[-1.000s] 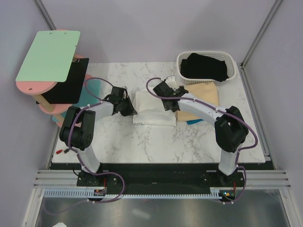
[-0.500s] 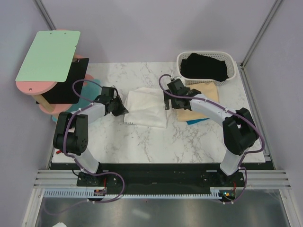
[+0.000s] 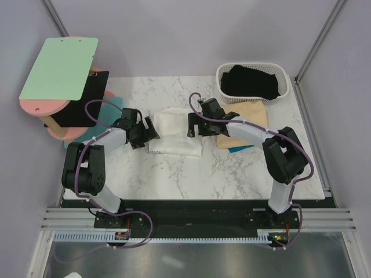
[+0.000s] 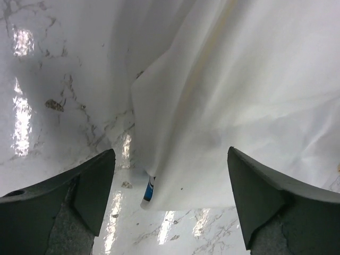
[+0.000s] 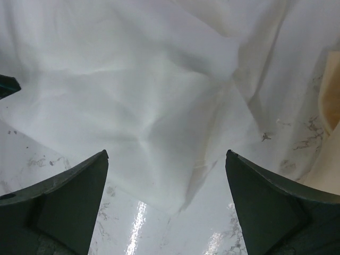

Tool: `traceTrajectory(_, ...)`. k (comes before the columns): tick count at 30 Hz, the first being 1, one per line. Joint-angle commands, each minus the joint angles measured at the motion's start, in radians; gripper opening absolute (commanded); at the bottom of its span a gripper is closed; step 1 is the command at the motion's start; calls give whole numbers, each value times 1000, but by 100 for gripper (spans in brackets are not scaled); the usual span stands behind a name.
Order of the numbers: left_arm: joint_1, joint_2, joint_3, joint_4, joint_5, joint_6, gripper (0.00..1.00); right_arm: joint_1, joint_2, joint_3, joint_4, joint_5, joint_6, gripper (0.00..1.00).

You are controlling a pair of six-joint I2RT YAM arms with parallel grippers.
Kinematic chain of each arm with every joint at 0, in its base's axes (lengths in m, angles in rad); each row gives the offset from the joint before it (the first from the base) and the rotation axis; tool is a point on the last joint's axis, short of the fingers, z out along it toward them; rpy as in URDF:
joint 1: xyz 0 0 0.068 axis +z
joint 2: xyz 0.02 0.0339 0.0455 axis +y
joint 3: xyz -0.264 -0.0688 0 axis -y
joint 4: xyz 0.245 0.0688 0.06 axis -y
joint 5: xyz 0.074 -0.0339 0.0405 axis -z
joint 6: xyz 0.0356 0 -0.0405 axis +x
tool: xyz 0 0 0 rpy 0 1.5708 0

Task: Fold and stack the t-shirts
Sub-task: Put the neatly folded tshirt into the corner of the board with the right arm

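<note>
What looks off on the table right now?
The white t-shirt is folded lopsided: its layers don't line up and a blue bit pokes out under one corner. The black t-shirt lies bunched in the basket, unfolded.

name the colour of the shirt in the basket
The shirt in the basket is black; the top external view shows it best.
</note>
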Motion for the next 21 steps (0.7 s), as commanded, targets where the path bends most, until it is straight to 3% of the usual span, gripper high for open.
traceTrajectory(1, 4, -78, -16, -24, -25, 16, 94, 0, 20, -26, 32, -23, 43, 98)
traceTrajectory(21, 4, -72, -11, -28, 11, 22, 94, 1, 190, 26, 31, 71, 31, 98)
